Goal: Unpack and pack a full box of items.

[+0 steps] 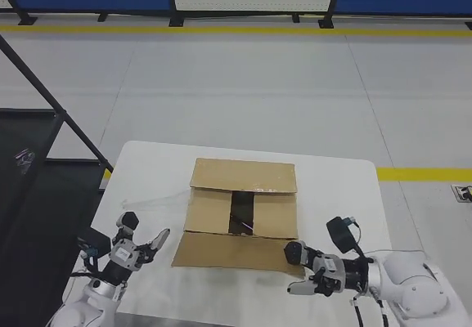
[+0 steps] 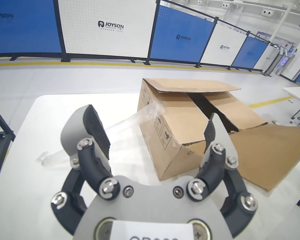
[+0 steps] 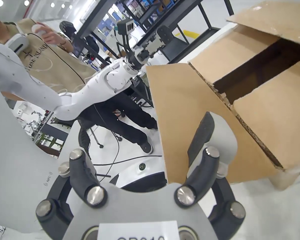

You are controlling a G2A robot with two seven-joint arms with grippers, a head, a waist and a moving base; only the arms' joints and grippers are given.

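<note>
A brown cardboard box [image 1: 242, 211] stands mid-table, its far and near outer flaps folded outward. The two inner flaps are almost shut, with a dark gap [image 1: 242, 214] between them, and the contents are hidden. A clear tape strip [image 2: 125, 126] trails from the box's left side onto the table. My left gripper [image 1: 146, 230] is open near the table's front left, apart from the box [image 2: 185, 116] and holding nothing [image 2: 153, 128]. My right gripper [image 1: 298, 270] is open at the near flap's right corner [image 3: 190, 106], with one finger [image 3: 205, 131] against the flap.
The white table [image 1: 334, 204] has bare room right of the box and at its far left corner. A black metal frame with dark panels [image 1: 23, 163] stands close to the table's left edge. Grey floor with yellow lines lies beyond.
</note>
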